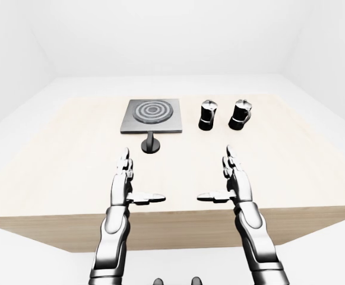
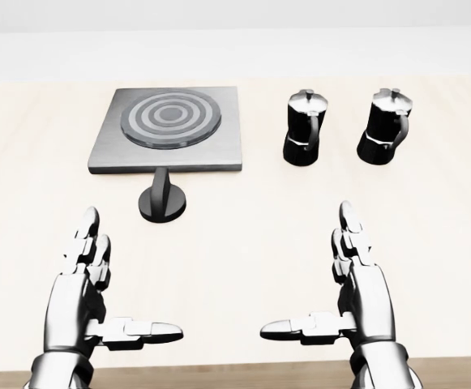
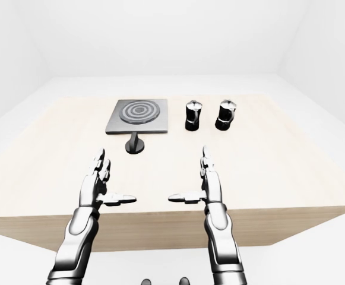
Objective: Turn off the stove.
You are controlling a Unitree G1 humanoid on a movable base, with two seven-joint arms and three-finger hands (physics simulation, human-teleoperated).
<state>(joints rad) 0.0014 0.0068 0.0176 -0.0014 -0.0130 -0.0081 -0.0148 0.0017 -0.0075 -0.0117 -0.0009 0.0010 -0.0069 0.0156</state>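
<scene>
Spread robot hands (image 2: 219, 324) below stove (image 2: 170, 128)

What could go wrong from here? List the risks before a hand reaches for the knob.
1. The knob is small and stands close below the stove; the open left hand may push the slab or miss the knob.
2. If the right hand reaches instead, it may cross near the two pots and could tip one.
3. Both hands hover apart from the knob, so nothing is gripped yet.
</scene>
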